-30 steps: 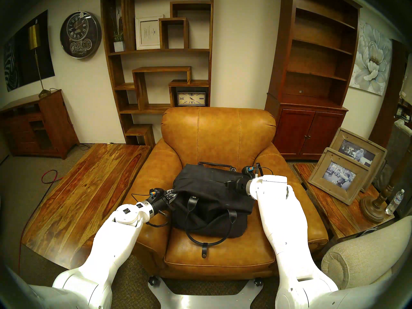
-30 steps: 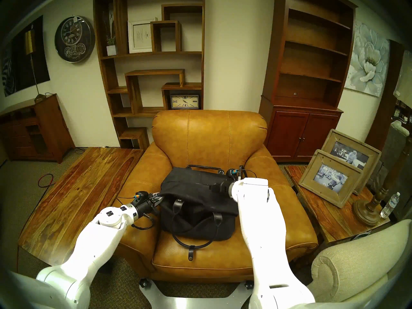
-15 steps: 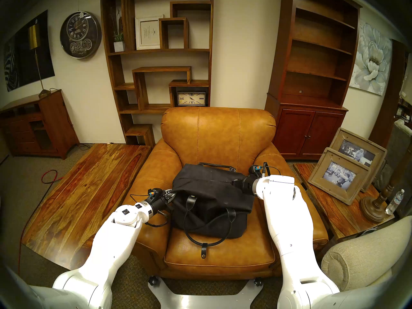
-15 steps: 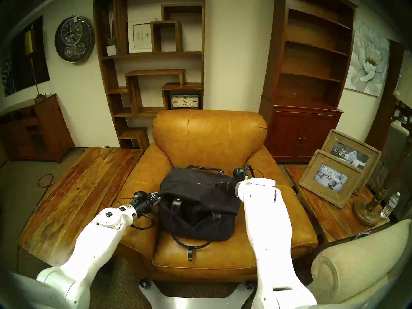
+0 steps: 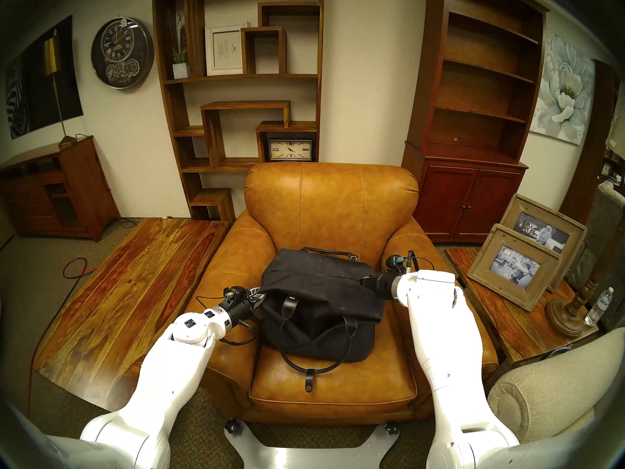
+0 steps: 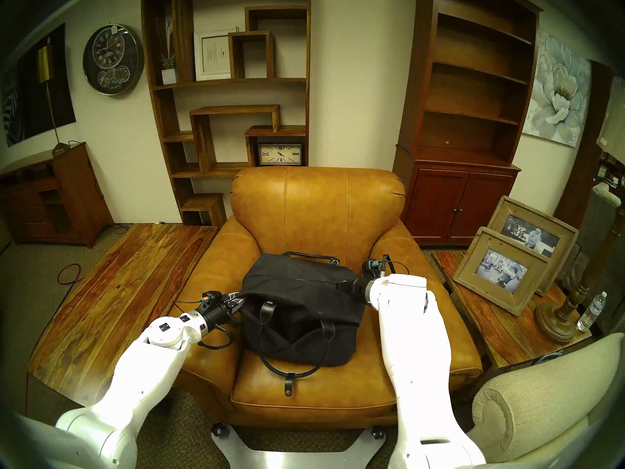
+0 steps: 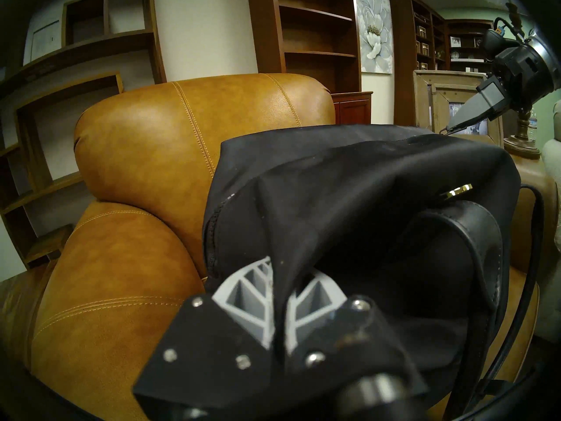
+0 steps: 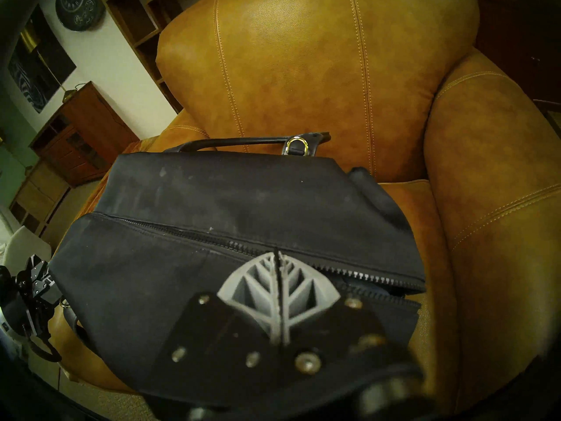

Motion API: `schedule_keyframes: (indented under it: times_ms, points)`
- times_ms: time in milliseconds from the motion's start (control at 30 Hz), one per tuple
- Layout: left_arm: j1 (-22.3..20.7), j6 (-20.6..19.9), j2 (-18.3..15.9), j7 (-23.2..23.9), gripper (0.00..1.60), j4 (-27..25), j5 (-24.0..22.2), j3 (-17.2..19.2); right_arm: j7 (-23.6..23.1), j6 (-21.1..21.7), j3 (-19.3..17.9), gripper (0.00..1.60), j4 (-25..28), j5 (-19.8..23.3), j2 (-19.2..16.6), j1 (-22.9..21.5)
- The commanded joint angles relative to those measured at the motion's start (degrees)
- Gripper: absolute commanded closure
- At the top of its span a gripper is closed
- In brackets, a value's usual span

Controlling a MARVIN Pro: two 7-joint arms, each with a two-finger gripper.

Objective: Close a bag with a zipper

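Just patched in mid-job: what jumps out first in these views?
A black bag sits on the seat of a tan leather armchair, stretched between two white arms. The left hand is shut on fabric at the bag's left end. The right hand is shut on the zipper near the right end, teeth still parted beyond it.

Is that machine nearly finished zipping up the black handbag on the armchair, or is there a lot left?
Mostly done, it seems. The zipper looks joined along most of the handbag top. In hand: the left claw pinches the fabric at one end, while the right claw is shut on what looks like the zipper's pull. Left: a short stretch of open teeth beside the right claw, toward the armchair arm.
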State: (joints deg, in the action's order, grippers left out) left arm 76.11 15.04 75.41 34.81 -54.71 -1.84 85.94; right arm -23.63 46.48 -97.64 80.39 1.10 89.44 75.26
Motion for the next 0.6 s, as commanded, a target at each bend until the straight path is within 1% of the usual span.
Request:
schedule_keyframes:
  times_ms: [0,100,200,267,300,567]
  points:
    - [-1.25,0.59,-1.64,-1.42,1.60,-0.83,-0.59,2.20,-0.06,0.47,-0.90,1.60,2.57,-0.09,-1.15,0.74]
    - [-1.32,0.64,-1.62,-1.43,1.60,-0.68,-0.57,2.21,-0.21,0.37,-1.05,1.60,2.57,-0.04,-1.34,0.92]
    - [-1.27,0.60,-1.61,-1.52,1.60,-0.79,-0.49,2.26,0.54,0.32,-0.56,1.60,1.71,-1.19,-2.12,1.01]
    - [-1.25,0.60,-1.61,-1.52,1.60,-0.82,-0.49,2.27,0.51,0.08,-0.59,1.60,1.36,-1.21,-2.18,1.00]
    - [-1.25,0.60,-1.61,-1.49,1.60,-0.81,-0.49,2.29,0.86,-0.55,-0.75,1.60,1.25,-1.43,-2.09,0.88]
    - [-1.39,0.82,-1.66,-1.62,1.60,-0.30,-0.45,2.42,1.17,-0.68,-1.66,1.60,1.06,-1.97,-2.32,1.02]
